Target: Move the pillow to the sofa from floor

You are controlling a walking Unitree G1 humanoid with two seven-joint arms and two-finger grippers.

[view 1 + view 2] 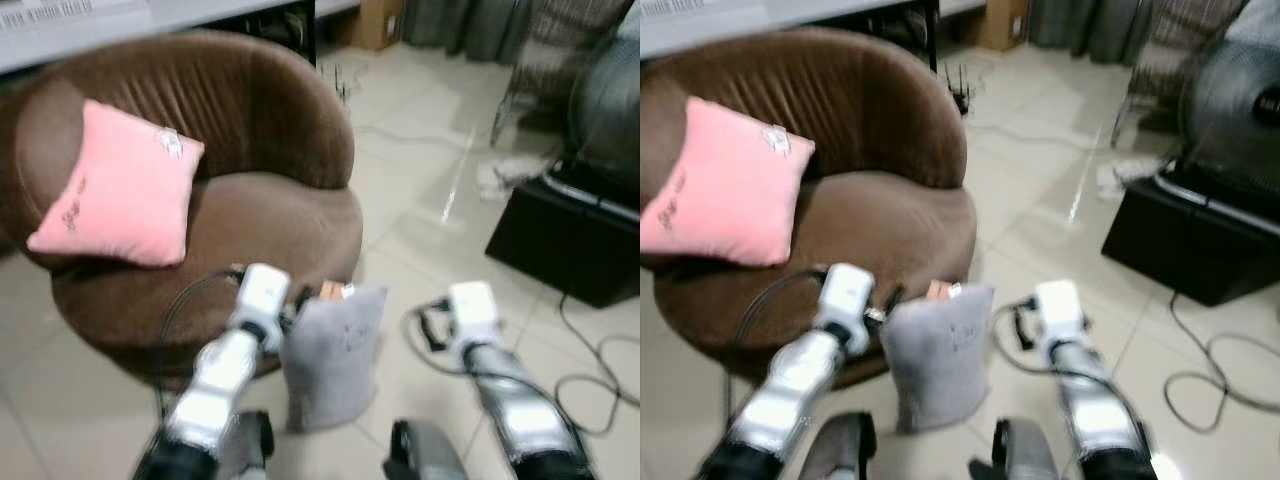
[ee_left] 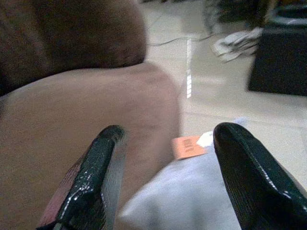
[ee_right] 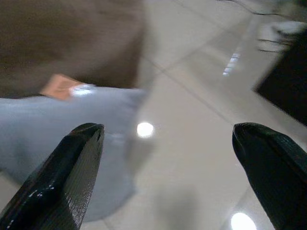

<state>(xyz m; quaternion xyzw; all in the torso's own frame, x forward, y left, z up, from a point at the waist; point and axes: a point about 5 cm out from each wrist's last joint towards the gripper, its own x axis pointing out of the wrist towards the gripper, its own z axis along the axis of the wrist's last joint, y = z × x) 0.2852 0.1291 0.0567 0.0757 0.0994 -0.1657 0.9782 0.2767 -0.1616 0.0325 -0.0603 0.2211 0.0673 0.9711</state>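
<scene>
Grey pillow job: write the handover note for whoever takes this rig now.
Left tool: open, fingers either side of the grey pillow's top edge, not closed on it.
Right tool: open, beside the pillow, holding nothing.
The grey pillow stands upright on the tiled floor against the front of the brown sofa. A pink pillow already sits on the seat.
Done: approach. Left: grasp, lift, place on seat.

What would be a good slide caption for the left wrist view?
Open left gripper fingers straddle the grey pillow with its orange tag, beside the brown sofa.
</scene>
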